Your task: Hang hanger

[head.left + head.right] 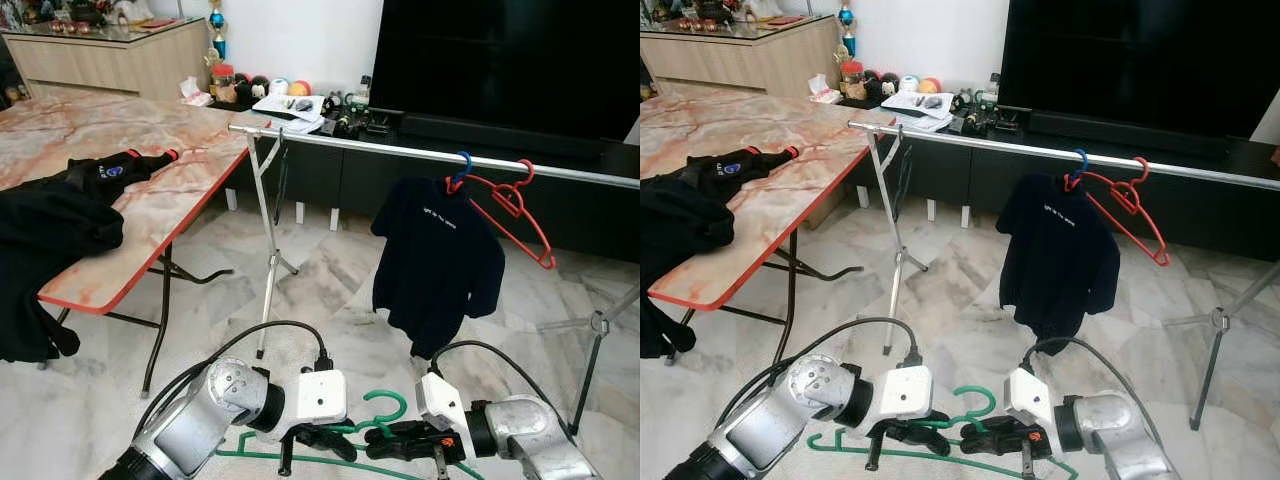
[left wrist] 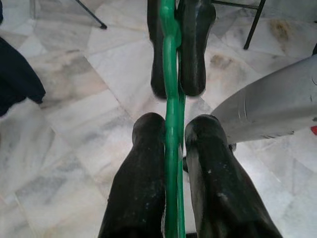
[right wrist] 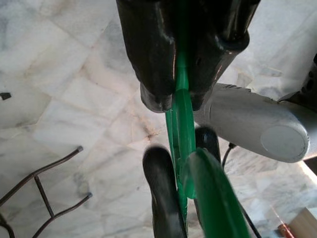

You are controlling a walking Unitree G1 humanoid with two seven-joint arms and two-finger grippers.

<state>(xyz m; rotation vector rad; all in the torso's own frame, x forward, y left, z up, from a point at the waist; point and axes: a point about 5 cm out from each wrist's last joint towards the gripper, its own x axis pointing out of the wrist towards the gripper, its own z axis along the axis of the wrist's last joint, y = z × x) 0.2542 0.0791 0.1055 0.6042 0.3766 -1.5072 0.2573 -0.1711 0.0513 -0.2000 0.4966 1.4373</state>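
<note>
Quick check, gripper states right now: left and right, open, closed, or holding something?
Left gripper: closed on the green hanger.
Right gripper: closed on the same green hanger, facing the left gripper.

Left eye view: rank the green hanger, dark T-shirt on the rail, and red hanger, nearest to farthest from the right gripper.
1. Green plastic hanger: clamped in the right gripper.
2. Dark T-shirt: hanging on the silver rail, straight ahead.
3. Red plastic hanger: on the rail, farther right.

Marble floor [image 1: 330,290], big dark television [image 1: 500,60]
</note>
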